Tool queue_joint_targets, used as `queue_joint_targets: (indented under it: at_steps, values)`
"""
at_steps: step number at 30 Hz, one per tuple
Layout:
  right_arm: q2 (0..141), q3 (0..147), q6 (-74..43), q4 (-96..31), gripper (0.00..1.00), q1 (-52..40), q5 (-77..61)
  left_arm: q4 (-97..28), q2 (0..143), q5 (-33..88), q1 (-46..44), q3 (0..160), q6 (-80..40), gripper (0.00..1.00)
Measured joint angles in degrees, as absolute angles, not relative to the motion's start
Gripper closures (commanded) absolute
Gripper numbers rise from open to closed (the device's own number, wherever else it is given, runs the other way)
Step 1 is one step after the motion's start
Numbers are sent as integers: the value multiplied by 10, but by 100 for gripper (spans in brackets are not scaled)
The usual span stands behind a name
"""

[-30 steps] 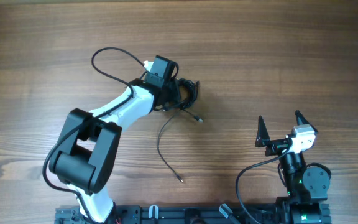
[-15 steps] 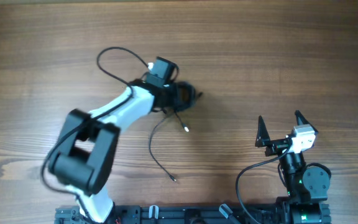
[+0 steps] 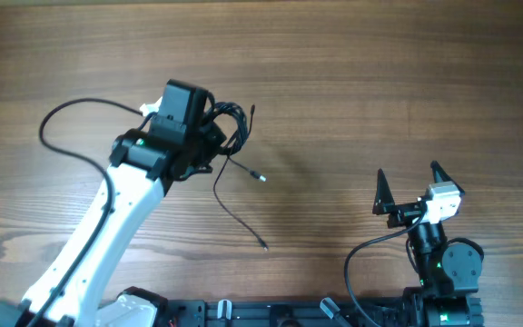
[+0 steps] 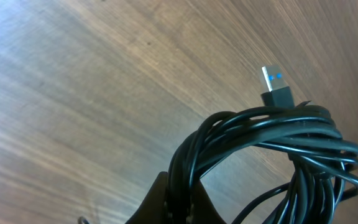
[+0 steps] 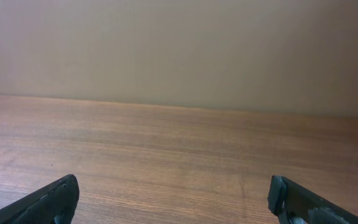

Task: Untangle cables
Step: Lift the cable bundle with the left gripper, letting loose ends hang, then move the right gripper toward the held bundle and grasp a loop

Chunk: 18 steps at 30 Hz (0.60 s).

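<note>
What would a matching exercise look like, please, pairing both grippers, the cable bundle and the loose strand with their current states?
1. left gripper
2. right gripper
3. cable bundle
4. loose strand

A. trails from the coil across the table
B. jaws open, holding nothing
C. jaws shut on coiled wires
D. pinched, silvery plug sticking out

Pairs: 1-C, 2-B, 3-D, 4-A

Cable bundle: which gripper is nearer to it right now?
Left. The left gripper is shut on the cable bundle, clamping its coils. The right gripper stands open well off to the right, near its base, touching no cable.
</note>
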<state>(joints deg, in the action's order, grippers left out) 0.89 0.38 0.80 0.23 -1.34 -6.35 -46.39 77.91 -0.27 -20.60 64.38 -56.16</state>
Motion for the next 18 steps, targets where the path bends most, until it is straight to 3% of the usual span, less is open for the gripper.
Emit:
queue_joint_targets:
  at_steps: [4,12,18]
  values:
    - [9,4,-29,17,0,-13,-91,-522,700,-31,-206,644,-580,96]
    - [24,3,-600,39,0,-13,-302,-553,683,-45,-206,644,-662,96]
    - [116,61,-511,-11,0,-13,-281,-538,705,-44,-206,644,-658,96]
